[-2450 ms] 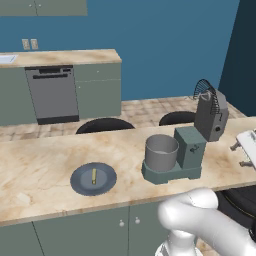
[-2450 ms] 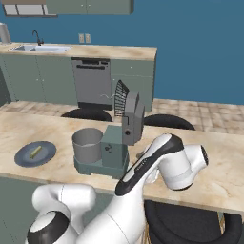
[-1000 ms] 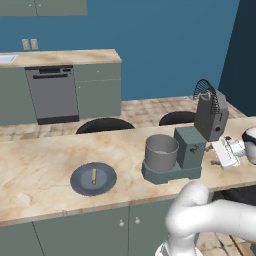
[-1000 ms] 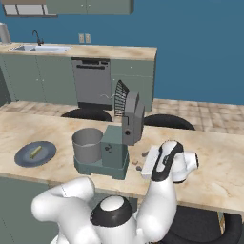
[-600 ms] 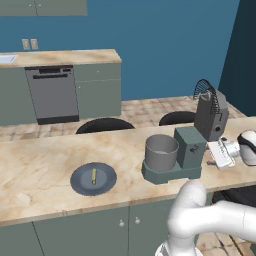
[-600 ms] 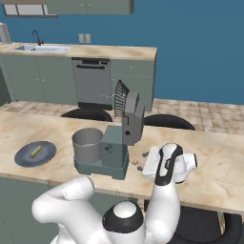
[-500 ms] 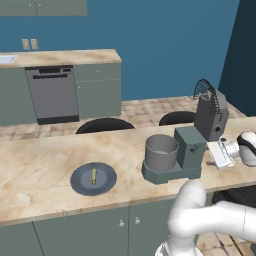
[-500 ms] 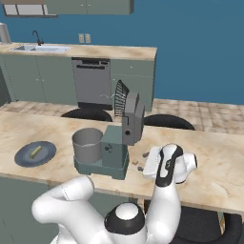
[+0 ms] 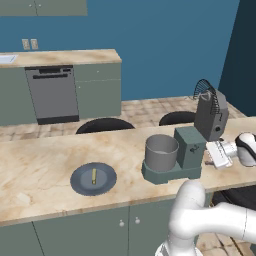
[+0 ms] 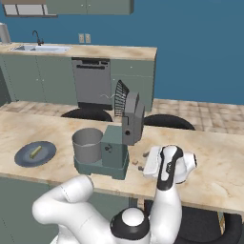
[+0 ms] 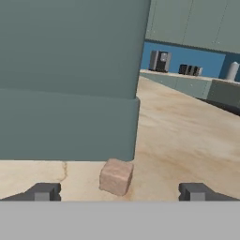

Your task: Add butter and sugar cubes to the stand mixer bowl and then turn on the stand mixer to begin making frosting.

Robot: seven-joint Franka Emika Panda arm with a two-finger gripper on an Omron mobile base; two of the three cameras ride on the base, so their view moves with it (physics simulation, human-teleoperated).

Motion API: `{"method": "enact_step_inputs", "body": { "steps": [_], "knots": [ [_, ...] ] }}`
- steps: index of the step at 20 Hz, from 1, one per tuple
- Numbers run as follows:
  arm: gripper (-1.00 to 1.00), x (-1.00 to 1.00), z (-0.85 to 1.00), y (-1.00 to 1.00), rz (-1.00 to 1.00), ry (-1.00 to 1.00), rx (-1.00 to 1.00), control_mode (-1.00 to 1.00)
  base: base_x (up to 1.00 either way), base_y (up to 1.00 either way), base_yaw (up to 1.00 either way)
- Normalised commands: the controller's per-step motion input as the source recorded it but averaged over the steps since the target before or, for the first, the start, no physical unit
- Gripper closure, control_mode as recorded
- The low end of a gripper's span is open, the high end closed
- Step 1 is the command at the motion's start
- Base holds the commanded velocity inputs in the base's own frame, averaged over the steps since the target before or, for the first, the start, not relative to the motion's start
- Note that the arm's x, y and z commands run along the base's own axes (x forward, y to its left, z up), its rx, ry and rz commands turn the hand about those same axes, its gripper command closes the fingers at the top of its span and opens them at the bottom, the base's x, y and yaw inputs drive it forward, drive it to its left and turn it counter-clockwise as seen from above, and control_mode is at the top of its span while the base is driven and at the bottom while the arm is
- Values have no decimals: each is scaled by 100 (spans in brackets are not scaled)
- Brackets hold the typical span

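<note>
Jaws spread wide, low over the table [image 9: 45, 170] right of the stand mixer [image 9: 192, 145], a sugar cube [image 11: 116, 176] between them; butter [image 9: 93, 176] lies on the plate [image 9: 80, 182] far left

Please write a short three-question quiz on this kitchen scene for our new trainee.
1. True or false: the butter already lies in the stand mixer bowl.
2. What lies on the counter between the fingertips of the gripper? A) a spoon B) a small pinkish sugar cube C) a lemon
3. Fill in: the gripper's jaws stand ____, with nothing held.

Key:
1. False: it lies on the dark round plate, left of the stand mixer.
2. B
3. open
</note>
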Motion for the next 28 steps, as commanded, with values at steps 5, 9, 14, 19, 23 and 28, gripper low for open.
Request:
{"method": "enact_step_inputs", "body": {
  "steps": [5,9,14,19,23,28],
  "knots": [
    [-100,2,-9,10,0,0,0,-100,0,0,0],
    [-100,0,-10,12,0,0,0,-100,0,0,0],
    [-100,5,-8,20,0,0,0,-100,0,0,0],
    [-100,24,-9,20,0,1,0,-100,0,0,0],
    [-100,4,-19,13,-1,3,0,-100,0,0,0],
    [-100,0,-30,7,-2,5,0,-100,0,0,0]
  ]
}}
